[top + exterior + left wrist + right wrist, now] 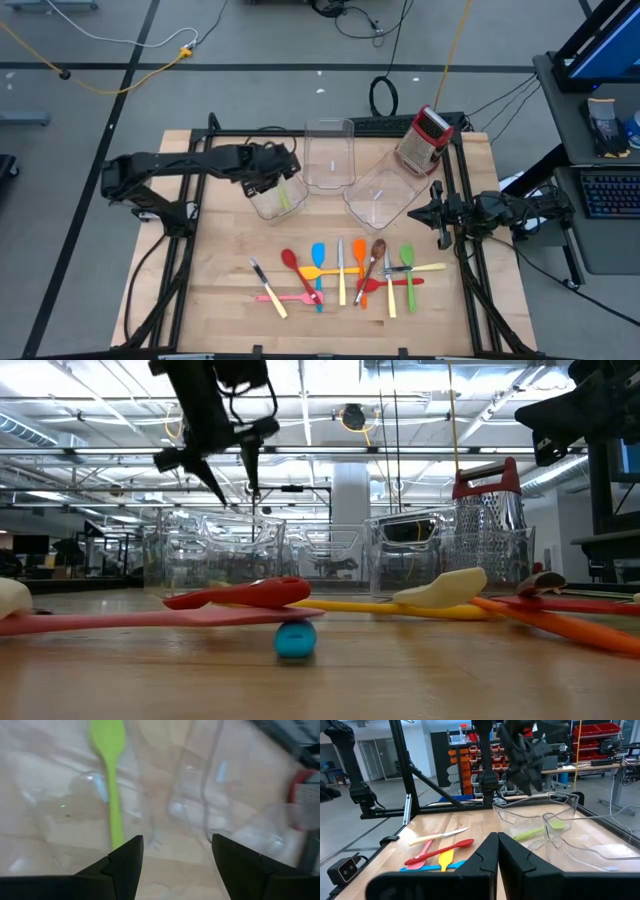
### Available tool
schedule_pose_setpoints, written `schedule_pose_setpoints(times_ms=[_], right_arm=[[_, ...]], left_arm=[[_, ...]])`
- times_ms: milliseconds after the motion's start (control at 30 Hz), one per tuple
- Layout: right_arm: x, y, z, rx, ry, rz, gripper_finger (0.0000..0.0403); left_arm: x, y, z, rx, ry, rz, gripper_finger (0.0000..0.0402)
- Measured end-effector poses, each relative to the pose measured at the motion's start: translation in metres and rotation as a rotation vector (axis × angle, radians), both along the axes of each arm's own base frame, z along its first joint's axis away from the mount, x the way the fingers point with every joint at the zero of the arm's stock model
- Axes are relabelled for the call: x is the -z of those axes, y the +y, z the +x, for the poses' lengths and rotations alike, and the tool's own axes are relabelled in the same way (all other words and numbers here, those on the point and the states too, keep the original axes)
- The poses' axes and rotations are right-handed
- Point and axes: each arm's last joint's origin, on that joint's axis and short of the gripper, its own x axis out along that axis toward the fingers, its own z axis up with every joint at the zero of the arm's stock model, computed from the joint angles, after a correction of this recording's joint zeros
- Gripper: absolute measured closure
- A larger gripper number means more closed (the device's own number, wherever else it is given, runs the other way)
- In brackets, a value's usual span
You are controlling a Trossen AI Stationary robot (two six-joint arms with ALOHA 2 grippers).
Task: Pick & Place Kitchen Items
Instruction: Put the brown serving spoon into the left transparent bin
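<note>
My left gripper (272, 172) hovers open and empty above the left clear bin (262, 207); it also shows in the left wrist view (175, 842) and the low view (238, 485). A green spatula (112, 795) lies inside that bin, and it also shows in the high view (284, 196). Several utensils (340, 270) lie in a row on the near half of the table: red, blue, orange, brown, green, yellow and pink ones, plus cream-handled cutlery. My right gripper (437, 215) is shut and empty at the table's right side; its closed fingers show in the right wrist view (497, 850).
Two more clear bins stand at the back middle (328, 155) and to the right of middle (385, 195). A red-and-silver box grater (425, 135) stands at the back right. A black frame runs round the table's edges (462, 180).
</note>
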Motion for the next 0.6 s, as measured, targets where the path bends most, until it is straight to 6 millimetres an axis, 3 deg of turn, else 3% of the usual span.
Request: schedule_pose_setpoints(times_ms=[300, 600], right_arm=[[0.000, 0.000, 0.000, 0.005, -0.003, -0.101, 0.0399], [-0.002, 0.000, 0.000, -0.004, -0.020, -0.110, 0.0399]], left_arm=[[-0.031, -0.033, 0.013, 0.197, -0.215, 0.226, 0.0160], [-0.045, -0.078, 0.027, 0.397, -0.310, 0.460, 0.0160]])
